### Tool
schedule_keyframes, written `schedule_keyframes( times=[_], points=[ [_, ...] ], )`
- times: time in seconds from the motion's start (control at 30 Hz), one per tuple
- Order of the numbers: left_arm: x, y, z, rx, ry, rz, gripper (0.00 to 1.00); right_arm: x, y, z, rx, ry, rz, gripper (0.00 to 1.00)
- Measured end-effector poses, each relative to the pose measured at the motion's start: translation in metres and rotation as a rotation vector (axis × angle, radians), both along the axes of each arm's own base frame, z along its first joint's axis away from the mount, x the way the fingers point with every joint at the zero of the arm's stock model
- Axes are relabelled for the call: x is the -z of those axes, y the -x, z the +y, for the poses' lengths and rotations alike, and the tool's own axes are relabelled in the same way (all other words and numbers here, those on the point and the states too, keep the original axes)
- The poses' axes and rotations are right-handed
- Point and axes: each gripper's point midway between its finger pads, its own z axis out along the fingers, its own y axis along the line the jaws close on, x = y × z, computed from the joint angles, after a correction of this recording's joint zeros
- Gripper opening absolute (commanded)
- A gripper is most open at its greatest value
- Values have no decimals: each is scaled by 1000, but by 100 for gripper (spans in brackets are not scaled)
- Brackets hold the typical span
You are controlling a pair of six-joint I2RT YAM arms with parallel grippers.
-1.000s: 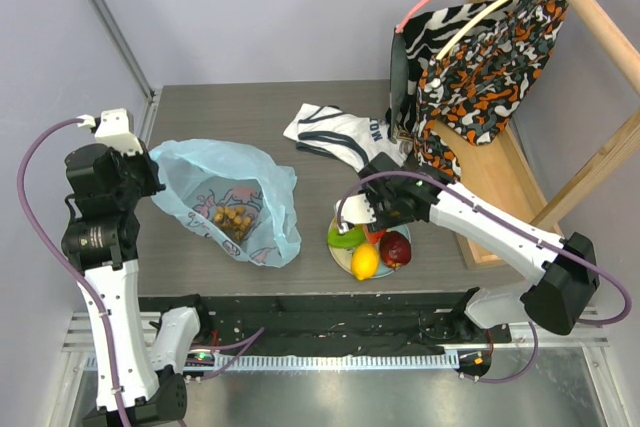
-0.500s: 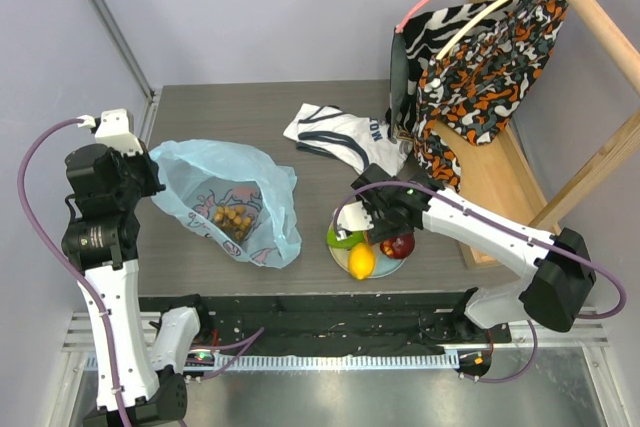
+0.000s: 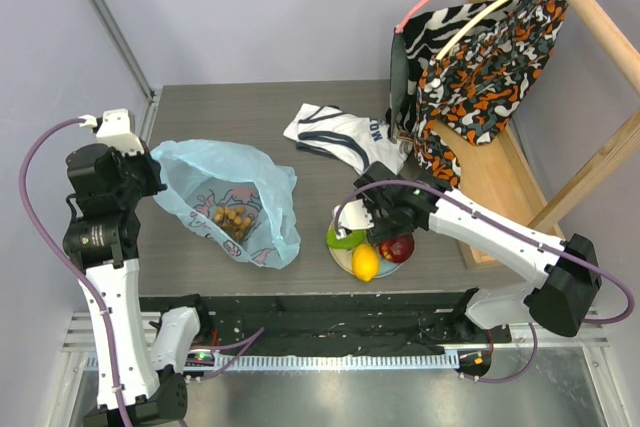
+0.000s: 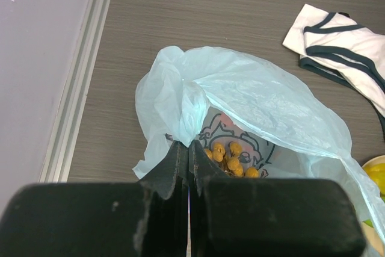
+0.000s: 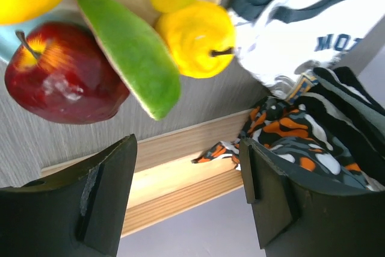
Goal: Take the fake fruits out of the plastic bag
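The light-blue plastic bag (image 3: 232, 193) lies open at the left, with a brownish grape bunch (image 3: 235, 219) inside it. My left gripper (image 3: 150, 183) is shut on the bag's rim; the wrist view shows its tips (image 4: 187, 146) pinching the film next to the grapes (image 4: 228, 156). On the plate (image 3: 392, 269) sit a lemon (image 3: 365, 262), a red apple (image 3: 398, 246) and a green piece (image 3: 345, 238). Just above them my right gripper (image 3: 385, 219) hangs open and empty. Its wrist view shows the apple (image 5: 60, 79), the green-skinned watermelon slice (image 5: 129, 49) and a yellow fruit (image 5: 195, 37) beyond the gripper (image 5: 187, 156).
A white shirt with dark lettering (image 3: 340, 132) lies behind the plate. Right of it, patterned clothes (image 3: 470, 67) hang from a wooden rack whose base (image 3: 500, 182) runs along the table's right side. A metal rail (image 4: 78, 88) borders the left edge.
My right gripper's jaws have spread wider over the plate and its wrist has shifted slightly right. The left gripper and the bag have not moved.
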Motion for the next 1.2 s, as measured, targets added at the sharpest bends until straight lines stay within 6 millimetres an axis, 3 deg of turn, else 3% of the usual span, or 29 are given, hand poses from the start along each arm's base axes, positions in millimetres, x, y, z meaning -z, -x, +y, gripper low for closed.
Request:
schedule_keyframes(
  times=[0.13, 0.3, 0.47, 0.57, 0.7, 0.77, 0.83, 1.0, 1.2],
  points=[
    [0, 0, -3, 13, 5, 0, 0, -24, -7, 17, 14, -100, -33, 75],
    [0, 5, -5, 19, 5, 0, 0, -89, -17, 69, 37, -412, -66, 74],
    [2, 20, -11, 50, -11, 6, 0, -156, -7, 160, -11, -762, 29, 65],
    [5, 30, -14, 74, -32, 22, 0, -171, 7, 223, -64, -887, 136, 59],
    [5, 47, -17, 107, -79, 38, 0, -153, 25, 290, -88, -926, 292, 52],
    [6, 55, -18, 117, -102, 42, 0, -130, 31, 321, -60, -925, 379, 50],
    [6, 64, -19, 126, -123, 45, 0, -98, 30, 340, 6, -904, 448, 50],
    [10, 80, -21, 140, -153, 57, 0, -17, 22, 350, 250, -827, 548, 57],
    [15, 91, -23, 150, -166, 72, 0, 35, 7, 360, 412, -805, 554, 63]
  ],
)
